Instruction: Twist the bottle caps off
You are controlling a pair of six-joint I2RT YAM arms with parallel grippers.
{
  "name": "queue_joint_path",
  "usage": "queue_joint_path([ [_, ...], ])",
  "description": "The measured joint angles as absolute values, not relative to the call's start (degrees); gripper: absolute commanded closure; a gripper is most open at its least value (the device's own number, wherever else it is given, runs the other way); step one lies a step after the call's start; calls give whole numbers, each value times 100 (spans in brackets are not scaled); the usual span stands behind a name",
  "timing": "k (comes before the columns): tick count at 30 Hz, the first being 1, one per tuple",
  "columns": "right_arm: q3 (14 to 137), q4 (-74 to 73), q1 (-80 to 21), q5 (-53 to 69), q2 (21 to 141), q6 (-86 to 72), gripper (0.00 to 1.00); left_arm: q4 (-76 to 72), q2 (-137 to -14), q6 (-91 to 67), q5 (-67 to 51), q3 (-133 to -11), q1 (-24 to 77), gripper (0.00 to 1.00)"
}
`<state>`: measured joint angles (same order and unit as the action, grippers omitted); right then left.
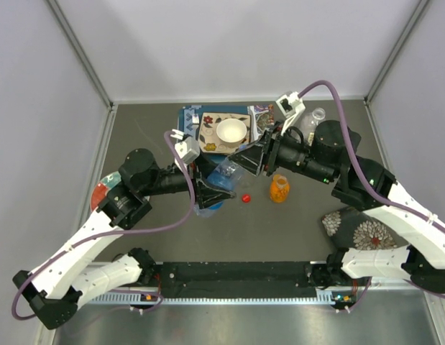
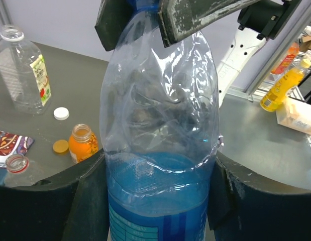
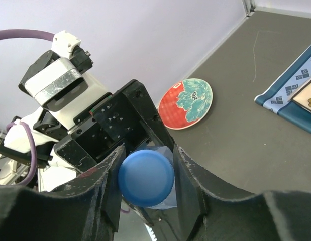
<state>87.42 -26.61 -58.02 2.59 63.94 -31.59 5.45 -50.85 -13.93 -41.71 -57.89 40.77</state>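
My left gripper (image 2: 160, 201) is shut on the body of a clear bottle with blue liquid and a blue label (image 2: 160, 125) and holds it tilted above the table (image 1: 223, 176). My right gripper (image 3: 145, 178) is opening around that bottle's blue cap (image 3: 145, 177), which is on the neck. Its fingers (image 2: 190, 15) show at the top of the left wrist view. A red cap (image 1: 246, 197) lies loose on the table. A white cap (image 2: 61, 113) and an orange cap (image 2: 60, 146) lie beside an open orange bottle (image 2: 82, 143).
An open clear bottle (image 2: 22, 70) stands at the back right. A white bowl (image 1: 231, 131) sits on patterned mats. A red plate (image 3: 186, 103) lies at the left and a dark floral plate (image 1: 359, 230) at the right. An open bottle neck with a red ring (image 2: 15, 163) shows at the left.
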Motion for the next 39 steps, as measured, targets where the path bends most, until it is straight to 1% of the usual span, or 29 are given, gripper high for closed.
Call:
queue_joint_path([
  [1, 8742, -2661, -5802, 263, 6396, -3153, 43, 537, -5070, -1356, -4130, -5767, 4088, 48],
  [2, 8742, -2659, -5804, 259, 6401, -3164, 41, 526, -5050, -1313, -4086, -5752, 4095, 48],
  [4, 8742, -2578, -5800, 154, 6396, -3197, 37, 550, -4978, -1194, -3911, -5682, 4095, 49],
  [6, 8742, -2530, -5800, 27, 6383, -3205, 36, 565, -4912, -1092, -3719, -5614, 4097, 49],
  [8, 8742, -2477, -5800, -156, 6379, -3221, 36, 572, -4856, -998, -3474, -5568, 4112, 52],
  [10, 8742, -2464, -5800, -375, 6381, -3236, 37, 593, -4812, -873, -3074, -5548, 4193, 54],
  [13, 8744, -2458, -5800, -687, 6386, -3282, 37, 615, -4759, -679, -2368, -5529, 4421, 55],
  [20, 8980, -2401, -5843, -1247, 6700, -3354, 39, 633, -4729, 51, -233, -5527, 5527, 55],
  [21, 9024, -2388, -5850, -1297, 6770, -3354, 40, 635, -4742, 145, -8, -5527, 5640, 55],
  [23, 9098, -2381, -5863, -1380, 6884, -3354, 45, 646, -4753, 261, 360, -5524, 5771, 55],
  [24, 9133, -2368, -5867, -1413, 6938, -3350, 47, 646, -4753, 303, 486, -5518, 5798, 55],
  [25, 9164, -2368, -5874, -1444, 6987, -3350, 52, 642, -4751, 338, 639, -5507, 5826, 55],
  [28, 9181, -2357, -5876, -1516, 7061, -3347, 57, 642, -4746, 425, 974, -5461, 5852, 55],
  [33, 9183, -2357, -5876, -1538, 7102, -3350, 59, 648, -4746, 499, 1267, -5393, 5867, 55],
  [36, 9183, -2346, -5876, -1533, 7102, -3352, 62, 646, -4746, 521, 1352, -5393, 5872, 55],
  [39, 9183, -2342, -5878, -1518, 7105, -3350, 58, 646, -4748, 548, 1378, -5393, 5872, 55],
])
